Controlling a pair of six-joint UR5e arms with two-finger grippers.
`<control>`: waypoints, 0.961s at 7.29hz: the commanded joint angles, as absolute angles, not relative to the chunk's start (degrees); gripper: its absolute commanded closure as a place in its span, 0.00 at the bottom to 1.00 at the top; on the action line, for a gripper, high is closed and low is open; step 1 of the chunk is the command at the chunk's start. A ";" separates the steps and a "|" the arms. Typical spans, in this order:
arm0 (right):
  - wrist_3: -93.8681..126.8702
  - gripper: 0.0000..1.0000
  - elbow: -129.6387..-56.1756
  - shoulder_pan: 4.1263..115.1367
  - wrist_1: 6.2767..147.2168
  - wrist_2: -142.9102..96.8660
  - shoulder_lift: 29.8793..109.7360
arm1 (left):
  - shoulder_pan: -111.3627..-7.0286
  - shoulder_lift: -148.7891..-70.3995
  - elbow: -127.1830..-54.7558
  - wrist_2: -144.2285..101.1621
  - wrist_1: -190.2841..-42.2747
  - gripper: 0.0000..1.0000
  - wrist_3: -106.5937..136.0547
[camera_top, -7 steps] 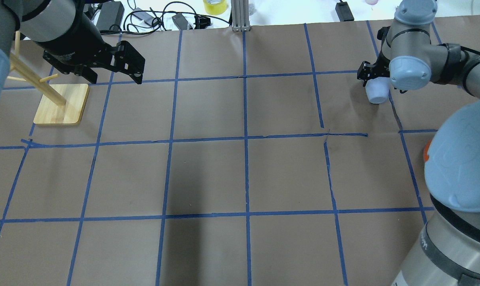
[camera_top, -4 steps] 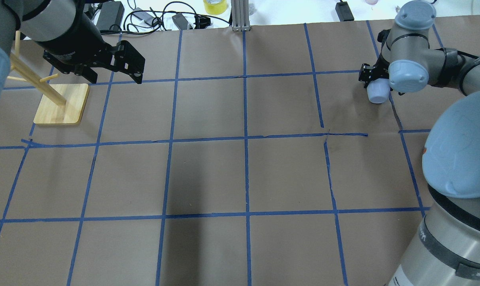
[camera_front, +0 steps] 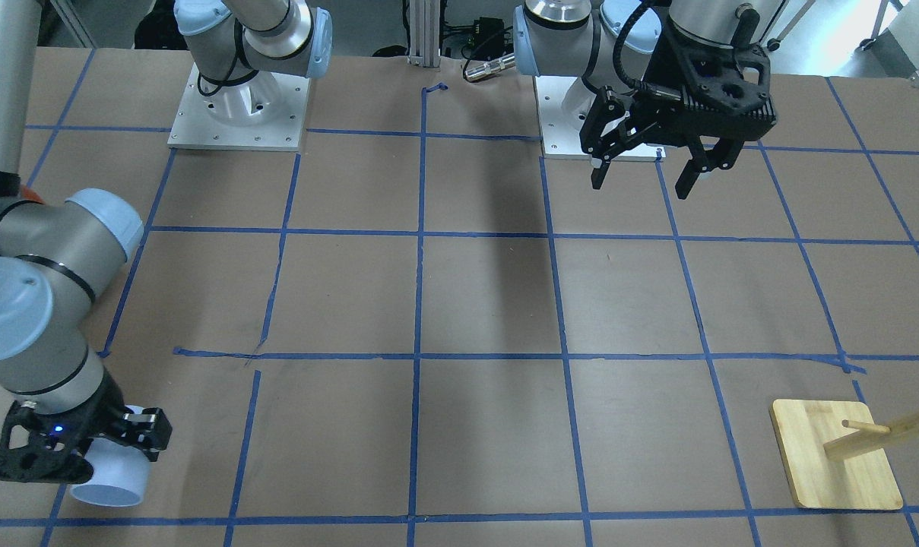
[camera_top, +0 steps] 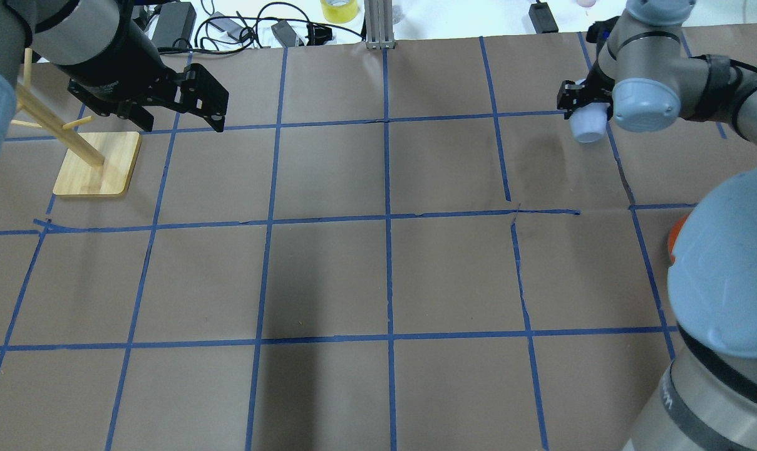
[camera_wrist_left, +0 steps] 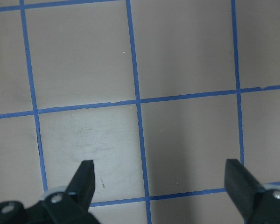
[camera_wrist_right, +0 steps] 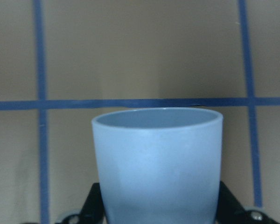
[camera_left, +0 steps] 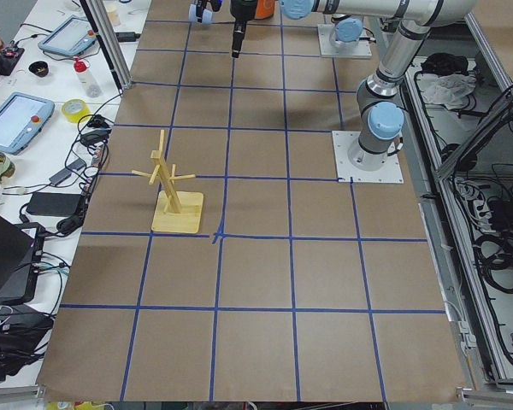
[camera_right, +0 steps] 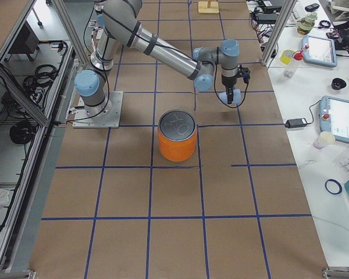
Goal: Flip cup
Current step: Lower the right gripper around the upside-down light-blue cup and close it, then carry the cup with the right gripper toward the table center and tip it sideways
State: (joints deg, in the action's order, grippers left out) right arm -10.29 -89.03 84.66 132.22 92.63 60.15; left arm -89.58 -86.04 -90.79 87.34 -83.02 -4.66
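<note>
I have the cup (camera_wrist_right: 157,163) pinched in the right claw (camera_front: 87,454), one finger on each side of its lower wall. In the overhead view it sits out at about 2 o'clock on the bench (camera_top: 328,275). Its rim points to the top of the wrist camera's picture, across the claw's own reach. From the side view the claw seems to point down, so I judge the mouth is facing roughly sideways. I cannot tell whether the rim is clear of the paper.

The left claw (camera_front: 641,186) hangs spread wide and empty at about 10 o'clock, well away. I would leave it parked.

To do this step well, I would first gain height so the rim cannot drag during the turn. Then I would roll the wrist slowly about the grip line and hold the squeeze steady, since the smooth tapered wall could slide out toward its narrow end. The orange can (camera_right: 177,144) stands nearer the robot's base, so the swing should stay on the outer side. I would lower until the cup sits flat, and only then release.
</note>
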 commanded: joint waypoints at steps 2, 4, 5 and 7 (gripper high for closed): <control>-33.77 0.88 -88.25 98.16 133.06 89.67 59.86 | -89.56 -86.04 -90.79 87.36 -82.97 0.00 -4.75; -52.40 0.89 -87.20 103.51 136.83 89.39 57.84 | -89.56 -86.04 -90.79 87.36 -83.06 0.00 -4.75; -59.08 0.89 -85.97 106.75 138.32 89.21 55.92 | -89.56 -86.04 -90.79 87.36 -82.97 0.00 -4.75; -60.65 0.90 -84.99 111.34 138.43 85.79 54.49 | -89.56 -86.04 -90.79 87.36 -82.97 0.00 -4.75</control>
